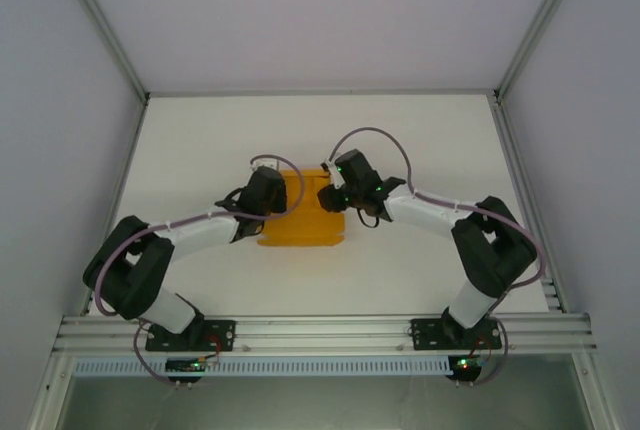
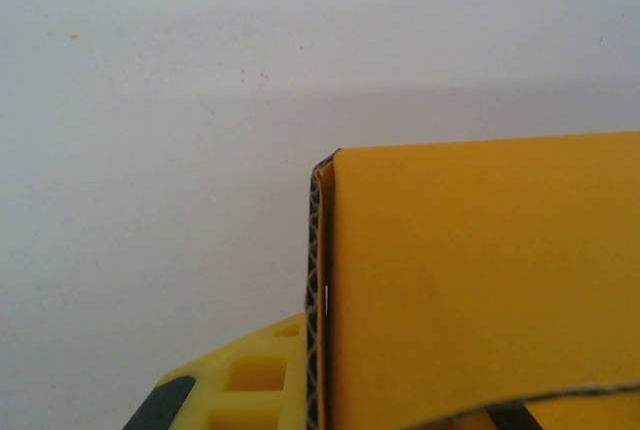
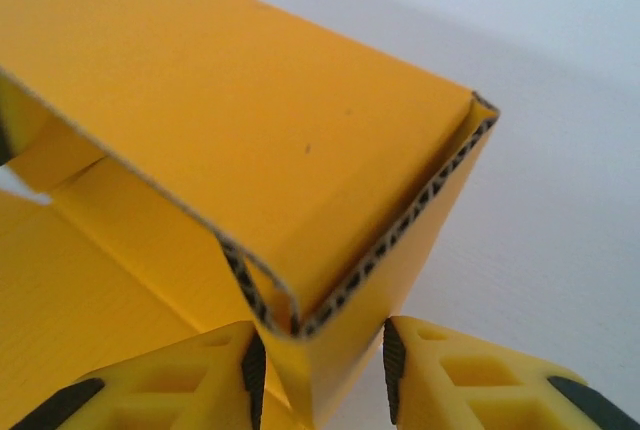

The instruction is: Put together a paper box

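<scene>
The paper box [image 1: 300, 225] is orange-yellow corrugated card, partly folded, lying at the middle of the white table [image 1: 420, 140]. My left gripper [image 1: 265, 193] is at its left side. In the left wrist view the box [image 2: 480, 280] has an upright panel, and the left gripper [image 2: 378, 410] straddles it with jaws nearly shut on it. One finger [image 2: 235, 390] lies against the panel's edge, and the other is mostly hidden behind card. My right gripper [image 1: 340, 190] is at the box's upper right. In the right wrist view the gripper [image 3: 320, 370] is closing around a folded corner of the box [image 3: 230, 120].
Metal frame posts run along both sides of the table [image 1: 125, 165]. An aluminium rail [image 1: 320, 332] carries both arm bases at the near edge. White table surface stretches beyond the box towards the back wall.
</scene>
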Action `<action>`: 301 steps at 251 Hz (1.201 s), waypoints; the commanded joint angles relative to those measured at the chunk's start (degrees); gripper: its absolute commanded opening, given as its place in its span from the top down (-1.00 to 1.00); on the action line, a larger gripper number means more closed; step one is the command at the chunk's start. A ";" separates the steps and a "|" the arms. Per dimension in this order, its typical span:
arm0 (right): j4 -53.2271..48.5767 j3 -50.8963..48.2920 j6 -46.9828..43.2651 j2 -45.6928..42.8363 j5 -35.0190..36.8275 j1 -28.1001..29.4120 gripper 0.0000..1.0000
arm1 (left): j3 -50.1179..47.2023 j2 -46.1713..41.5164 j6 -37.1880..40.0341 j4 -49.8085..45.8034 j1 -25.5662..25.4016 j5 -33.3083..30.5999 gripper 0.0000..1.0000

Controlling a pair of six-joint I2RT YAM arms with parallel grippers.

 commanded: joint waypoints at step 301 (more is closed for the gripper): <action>6.93 -0.33 15.80 7.65 22.45 -2.22 0.73 | 6.66 8.25 -6.01 -4.23 -5.33 -1.99 1.00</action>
